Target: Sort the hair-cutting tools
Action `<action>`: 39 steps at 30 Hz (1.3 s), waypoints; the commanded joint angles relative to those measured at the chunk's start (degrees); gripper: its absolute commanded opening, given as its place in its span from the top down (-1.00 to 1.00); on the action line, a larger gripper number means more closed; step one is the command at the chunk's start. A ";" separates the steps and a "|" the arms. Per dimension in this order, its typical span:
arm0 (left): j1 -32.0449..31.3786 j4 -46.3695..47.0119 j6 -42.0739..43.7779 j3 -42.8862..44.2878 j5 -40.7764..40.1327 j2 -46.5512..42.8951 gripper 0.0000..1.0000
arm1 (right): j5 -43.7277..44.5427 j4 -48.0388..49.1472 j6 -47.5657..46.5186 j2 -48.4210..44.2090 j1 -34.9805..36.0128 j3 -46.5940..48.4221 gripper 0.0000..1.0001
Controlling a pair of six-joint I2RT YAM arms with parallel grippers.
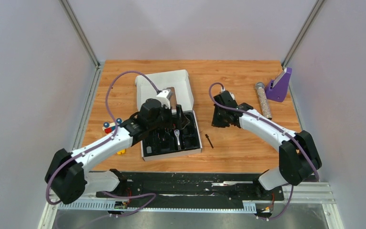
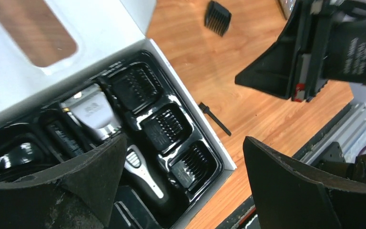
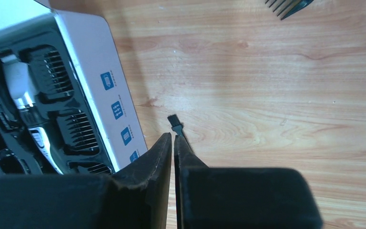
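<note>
With right gripper [image 3: 174,143] clenched empty over the stick [image 3: 173,121] lying just beside the box [image 3: 91,52], left gripper [image 2: 185,143] spread above the box, likely best to pinch that light, stiff stick mid-shaft.

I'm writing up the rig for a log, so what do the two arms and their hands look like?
The left arm and right arm have white links with bulky black joints. A purple cable loops along each. The left hand and right hand are black, with two wedge-shaped fingers tapering to thin tips.
</note>
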 commanded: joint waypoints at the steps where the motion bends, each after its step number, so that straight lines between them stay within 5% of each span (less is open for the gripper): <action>1: -3.41 6.41 -1.46 4.53 0.41 5.89 -0.98 | -1.52 2.79 -0.21 -2.23 -1.42 0.00 0.82; 14: -4.35 -5.04 -6.07 8.02 -14.35 6.03 -0.98 | -2.69 -5.61 -6.80 3.23 1.60 0.89 0.26; 23: -3.62 -18.59 -4.18 10.07 -28.88 -1.17 -0.98 | -1.97 -9.81 -9.56 9.30 5.15 4.68 0.29; 39: 1.20 -23.15 -3.24 6.21 -31.26 -10.51 -0.98 | 2.28 -11.80 -9.69 20.65 7.76 6.80 0.46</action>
